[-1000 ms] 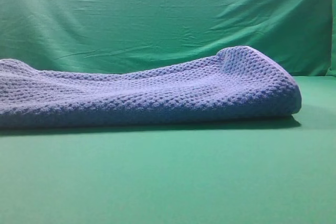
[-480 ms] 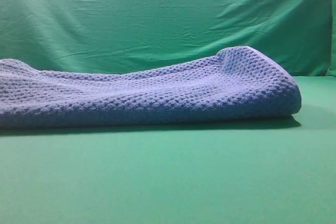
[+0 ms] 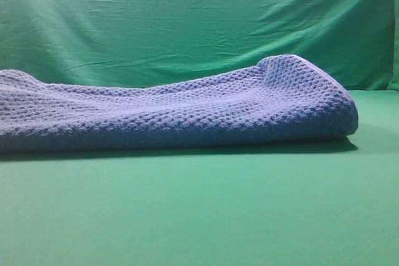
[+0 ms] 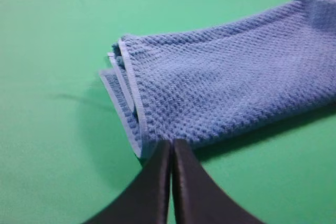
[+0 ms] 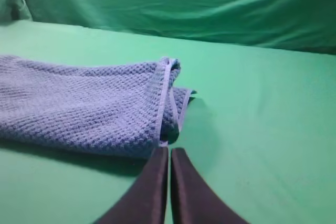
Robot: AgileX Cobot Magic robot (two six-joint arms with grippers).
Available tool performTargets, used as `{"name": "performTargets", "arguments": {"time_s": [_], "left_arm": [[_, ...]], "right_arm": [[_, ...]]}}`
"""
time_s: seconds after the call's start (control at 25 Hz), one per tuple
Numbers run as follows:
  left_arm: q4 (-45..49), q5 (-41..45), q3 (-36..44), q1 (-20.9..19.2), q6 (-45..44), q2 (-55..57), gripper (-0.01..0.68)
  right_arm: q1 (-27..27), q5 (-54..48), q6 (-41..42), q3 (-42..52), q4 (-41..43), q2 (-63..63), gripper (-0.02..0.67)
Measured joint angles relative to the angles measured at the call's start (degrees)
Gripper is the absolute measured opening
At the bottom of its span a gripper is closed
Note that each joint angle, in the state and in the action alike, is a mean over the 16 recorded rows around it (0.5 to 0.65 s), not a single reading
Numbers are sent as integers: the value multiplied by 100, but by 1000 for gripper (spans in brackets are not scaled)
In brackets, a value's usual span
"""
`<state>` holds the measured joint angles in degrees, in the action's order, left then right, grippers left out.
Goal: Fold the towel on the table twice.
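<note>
The blue-grey waffle-weave towel [image 3: 187,110] lies folded in a long low band on the green table [image 3: 199,216]. In the left wrist view the towel [image 4: 226,87] shows stacked pale hems at its left end. My left gripper [image 4: 172,143] is shut, its tips just in front of the towel's near edge. In the right wrist view the towel [image 5: 79,108] shows layered hems at its right end. My right gripper [image 5: 169,150] is shut, its tips just before the towel's near corner. Neither gripper shows in the exterior high view.
A wrinkled green backdrop cloth [image 3: 187,17] hangs upright behind the table. Bare green table surface lies in front of the towel [image 4: 52,77] and to its right [image 5: 262,129].
</note>
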<state>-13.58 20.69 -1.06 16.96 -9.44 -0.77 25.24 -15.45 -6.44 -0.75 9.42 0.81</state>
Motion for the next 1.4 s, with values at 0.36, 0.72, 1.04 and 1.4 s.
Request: {"name": "performTargets", "arguments": {"time_s": [0.36,0.72,1.04,1.4], "left_arm": [[155,-123,191,0,-20,0,0],[227,-96,191,0,-48,0,0],[227,-96,191,-60,-59,0,0],[227,-96,191,-758,-64,0,0]], "right_arm": [[0,-362,0,225,-42,0,0],[0,-680,0,220,-80,0,0],[-5,-719,0,215,-86,0,0],[-468,-722,0,215,-86,0,0]]}}
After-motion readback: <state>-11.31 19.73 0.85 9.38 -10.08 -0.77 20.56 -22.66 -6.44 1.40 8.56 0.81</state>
